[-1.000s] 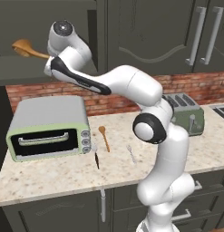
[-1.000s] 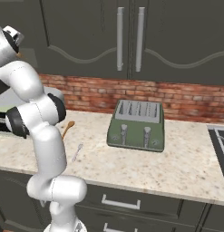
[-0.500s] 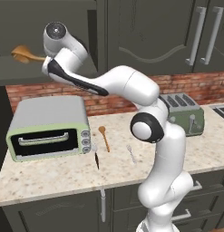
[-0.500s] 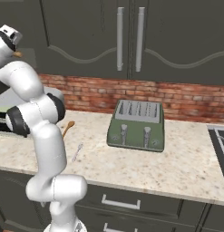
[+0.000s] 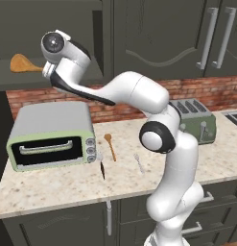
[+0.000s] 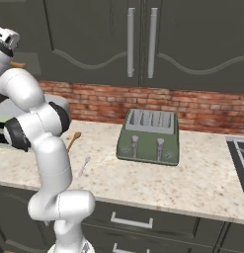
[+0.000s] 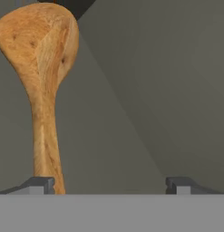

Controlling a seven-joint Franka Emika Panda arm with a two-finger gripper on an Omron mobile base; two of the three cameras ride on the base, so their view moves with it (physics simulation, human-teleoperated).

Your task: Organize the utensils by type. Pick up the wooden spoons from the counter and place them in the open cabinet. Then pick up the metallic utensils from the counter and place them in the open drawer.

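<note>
Beige speckled tabletop (image 5: 67, 185) carrying a black-handled knife (image 5: 102, 168), silver fork (image 5: 138, 163) and slim wooden spoon (image 5: 109, 145), all awaiting sorting; mint toaster oven (image 5: 50, 134) alongside. Behind, broad-bowled wooden spoon (image 7: 43, 77) resting on the cabinet shelf (image 5: 24, 79), gripper (image 7: 111, 185) spread open, released.

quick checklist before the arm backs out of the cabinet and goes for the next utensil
1. Gripper open: ok, fingertips stand wide apart in the hand view.
2. Long orange-brown wooden spoon with the broad round bowl released: cannot tell, its handle sits right by one fingertip.
3. That spoon on the dark grey-green upper cabinet's shelf: ok, seen there in the left base view.
4. Small slim wooden spoon on the beige speckled counter: ok, free to pick.
5. Small silver fork and small silver-and-black knife on the counter: ok.
6. Open drawer: none in view.
</note>
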